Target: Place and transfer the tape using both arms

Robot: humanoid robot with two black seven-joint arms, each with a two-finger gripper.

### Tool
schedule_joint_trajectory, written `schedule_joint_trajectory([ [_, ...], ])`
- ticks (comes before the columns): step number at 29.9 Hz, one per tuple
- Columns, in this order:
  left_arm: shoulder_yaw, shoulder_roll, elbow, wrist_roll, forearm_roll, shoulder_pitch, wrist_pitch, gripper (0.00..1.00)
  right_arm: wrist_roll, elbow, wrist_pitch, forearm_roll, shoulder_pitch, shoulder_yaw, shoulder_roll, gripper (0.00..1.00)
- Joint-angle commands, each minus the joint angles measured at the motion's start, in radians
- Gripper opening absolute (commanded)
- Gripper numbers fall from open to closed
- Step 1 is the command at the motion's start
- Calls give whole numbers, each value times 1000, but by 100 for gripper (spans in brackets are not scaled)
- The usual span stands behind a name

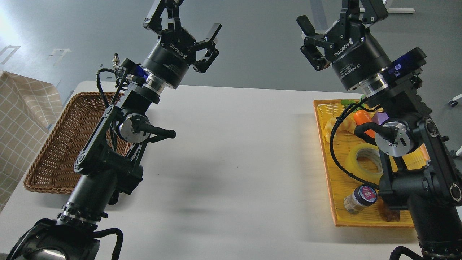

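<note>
Tape [364, 159] in yellow tray [339, 202], partly behind R arm; both pincers [187, 21] [334, 16] released, R pincer's top probably cropped.

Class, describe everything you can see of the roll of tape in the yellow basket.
The tape is a wide roll of translucent yellow film around a pale grey-white core. It lies flat, hole upward, on the woven floor of the yellow basket, near its middle. The right arm and a black cable cross in front of it and hide its right side. Neither tool holds it; both are raised well above the table.
</note>
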Motion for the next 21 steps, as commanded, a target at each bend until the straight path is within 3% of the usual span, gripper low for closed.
schedule_joint_trajectory([
  [1, 0, 0, 1, 0, 0, 0, 0, 98, 4, 3, 3, 0, -2, 0, 0, 100],
  [21, 0, 0, -3, -1, 2, 3, 14, 98, 6, 4, 3, 0, -2, -2, 0, 100],
])
